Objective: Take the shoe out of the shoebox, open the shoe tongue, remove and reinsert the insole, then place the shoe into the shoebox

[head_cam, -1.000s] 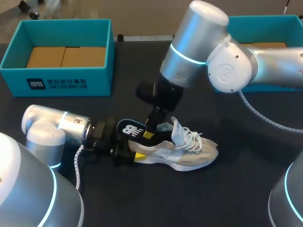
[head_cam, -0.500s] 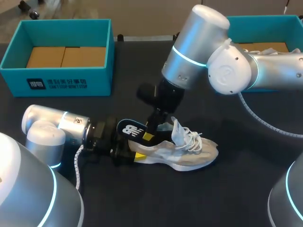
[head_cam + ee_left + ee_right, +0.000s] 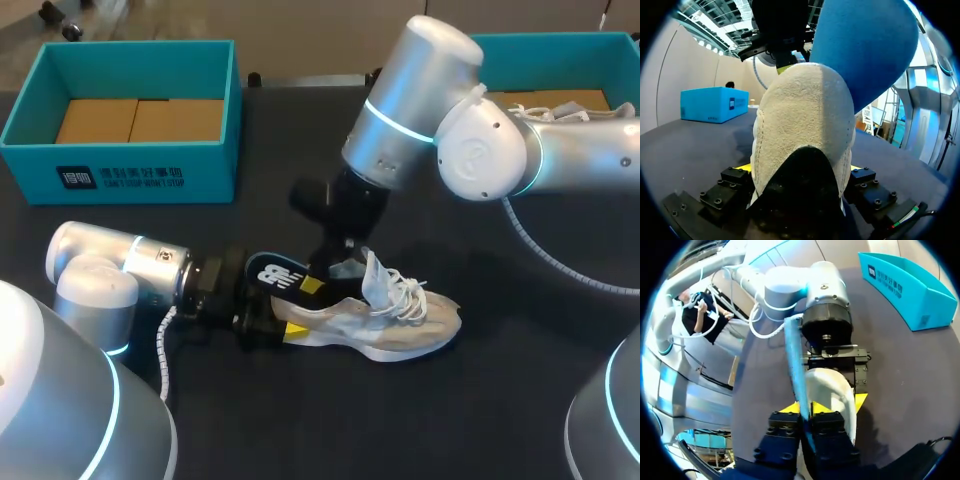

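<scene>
A beige shoe (image 3: 380,325) with white laces stands on its sole on the black table, toe to the right. My left gripper (image 3: 268,325) comes in from the left and holds the heel (image 3: 800,125) between its wide-set fingers. A dark blue insole (image 3: 275,273) sticks up out of the heel opening. My right gripper (image 3: 318,283) comes down from above and is shut on this insole. In the right wrist view the insole (image 3: 795,360) runs edge-on out of the right gripper (image 3: 806,410), toward the left arm. In the left wrist view the insole (image 3: 865,50) rises above the heel.
A teal shoebox (image 3: 120,170) with a cardboard bottom stands at the back left. A second teal box (image 3: 560,45) sits at the back right, partly behind my right arm. Bare black table lies in front of the shoe.
My right gripper's fingers have closed on the insole, and the right arm has shifted slightly. The left arm and the shoe have stayed where they were.
</scene>
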